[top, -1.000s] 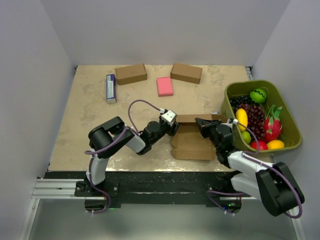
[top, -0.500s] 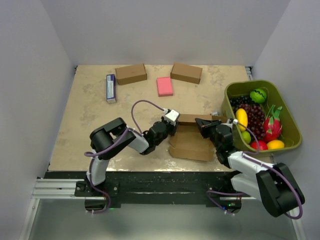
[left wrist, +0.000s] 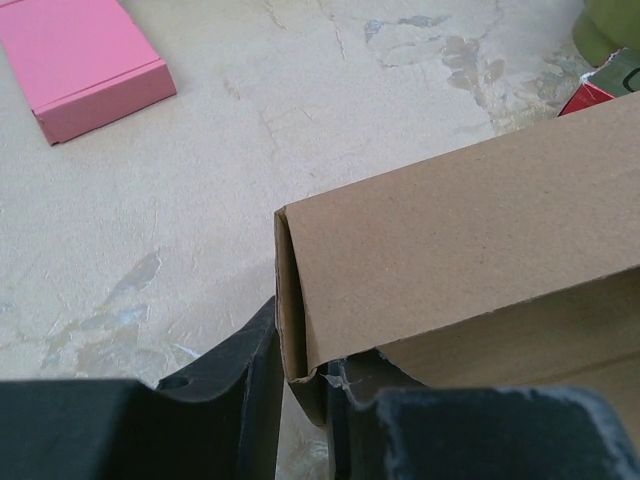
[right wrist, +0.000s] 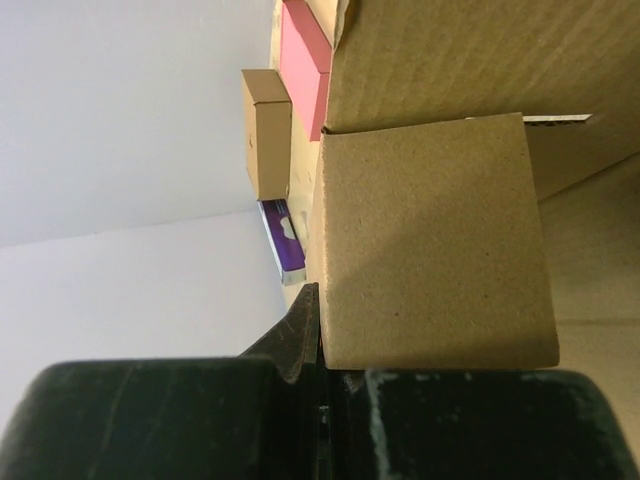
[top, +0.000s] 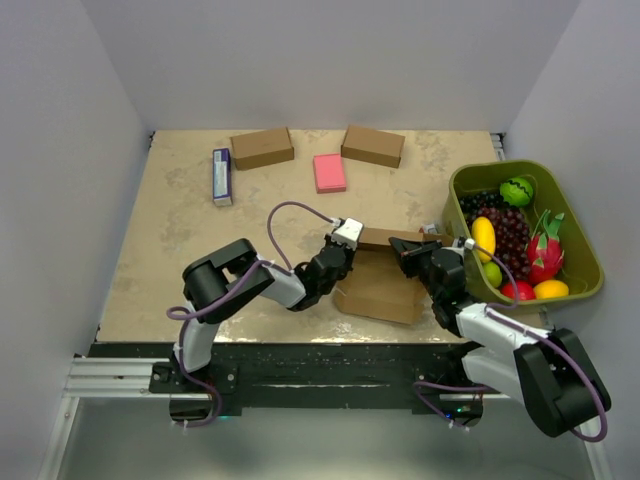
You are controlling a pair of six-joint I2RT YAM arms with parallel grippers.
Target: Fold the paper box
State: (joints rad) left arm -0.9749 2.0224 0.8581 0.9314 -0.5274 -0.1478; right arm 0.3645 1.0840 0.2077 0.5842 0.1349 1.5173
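The paper box (top: 378,288) lies half-folded near the table's front, between my two grippers, its back wall (top: 396,238) standing up. My left gripper (top: 344,246) is shut on the left end of that wall. In the left wrist view the black jaws (left wrist: 305,385) pinch the doubled cardboard edge (left wrist: 460,240). My right gripper (top: 406,251) is at the box's right end. In the right wrist view it (right wrist: 322,350) is shut on a brown side flap (right wrist: 430,250), with one finger (right wrist: 305,325) flat against it.
Two ready-made brown boxes (top: 262,147) (top: 373,146) and a pink pad (top: 329,172) lie at the back. A purple-and-white carton (top: 222,175) lies at the back left. A green basket (top: 575,285) of toy fruit stands at the right, close to my right arm.
My left gripper has moved right and slightly away along the box's back wall. The box's near-left corner has swung a little to the left. The right gripper has barely moved.
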